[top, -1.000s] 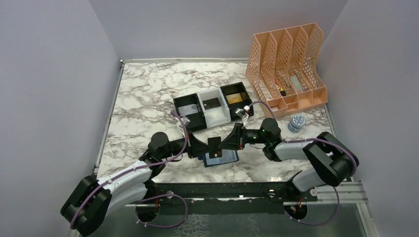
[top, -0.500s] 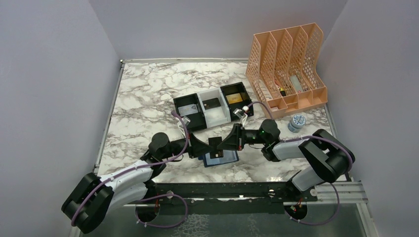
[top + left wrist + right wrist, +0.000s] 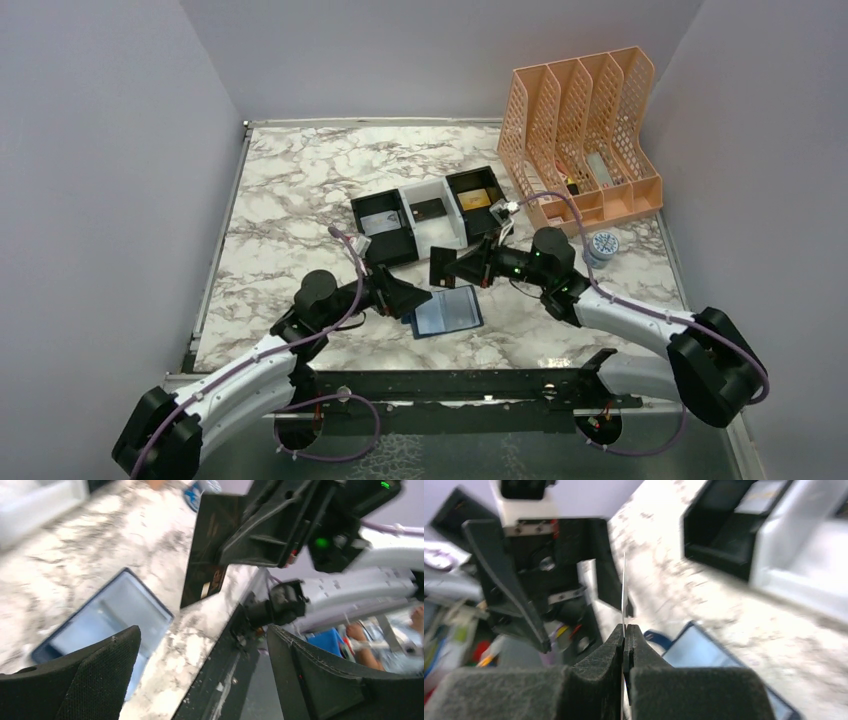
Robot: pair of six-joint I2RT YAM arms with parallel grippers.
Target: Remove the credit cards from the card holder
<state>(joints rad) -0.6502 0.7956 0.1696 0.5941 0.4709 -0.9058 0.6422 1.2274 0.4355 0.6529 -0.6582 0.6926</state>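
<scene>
The card holder point(image 3: 447, 312) lies open on the marble, pale blue inside, also visible in the left wrist view point(image 3: 105, 615) and the right wrist view point(image 3: 704, 652). My right gripper point(image 3: 458, 268) is shut on a dark credit card point(image 3: 441, 267), held upright above the table behind the holder. That card shows edge-on point(image 3: 624, 590) between the jaws of the right gripper point(image 3: 625, 627), and as a dark face point(image 3: 212, 545) in the left wrist view. My left gripper point(image 3: 418, 297) point(image 3: 202, 630) is open and holds nothing, just left of the holder.
A black-and-white three-compartment tray point(image 3: 445, 238) behind the holder has a silver card point(image 3: 380, 222), a dark card point(image 3: 428, 210) and a gold card point(image 3: 477, 197) in it. A peach file rack point(image 3: 585, 140) stands at the back right, a small round tin point(image 3: 601, 245) beside it.
The left gripper opened, let go of the dark card and drew back to the left. The right gripper carried the card up and away from the holder, toward the tray.
</scene>
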